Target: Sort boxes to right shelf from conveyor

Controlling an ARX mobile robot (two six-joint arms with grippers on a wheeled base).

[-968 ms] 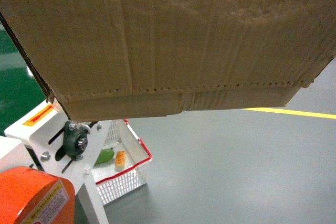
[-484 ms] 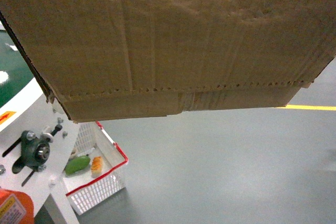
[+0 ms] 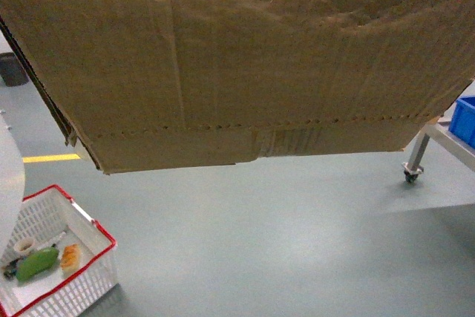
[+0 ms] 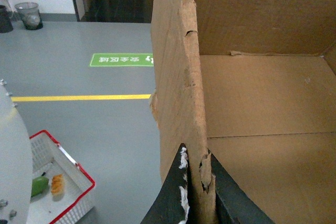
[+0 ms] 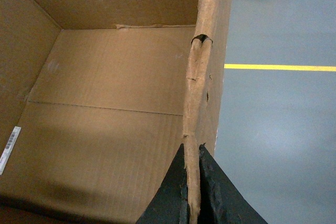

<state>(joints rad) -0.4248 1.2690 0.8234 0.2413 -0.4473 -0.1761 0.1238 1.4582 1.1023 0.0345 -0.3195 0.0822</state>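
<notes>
- High across the head view hangs the brown carton (image 3: 237, 57), its perforated line near the lower edge.
- Left pincer (image 4: 195, 192) clamps one ragged wall; right pincer (image 5: 193, 192) clamps the opposite wall.
- Inside, a white barcode label (image 5: 9, 149), unreadable.
- Below lie grey floor (image 3: 297, 243), a yellow line (image 3: 50, 158) and a white basket (image 3: 89, 265).

- The box (image 3: 245, 64) is brown corrugated cardboard, matt and dry-looking, creased and dented, with a dotted perforated line low on its side.
- Its top edge is ragged and torn, showing the fluted paper core.
- The left gripper (image 4: 195, 195) and right gripper (image 5: 191, 192) have matt black, slightly rough fingers.
- The floor (image 3: 297, 243) is smooth grey with a soft sheen.
- The basket (image 3: 89, 257) is white plastic mesh with a red rim.
- A blue crate (image 3: 464, 120) looks like smooth plastic.
</notes>
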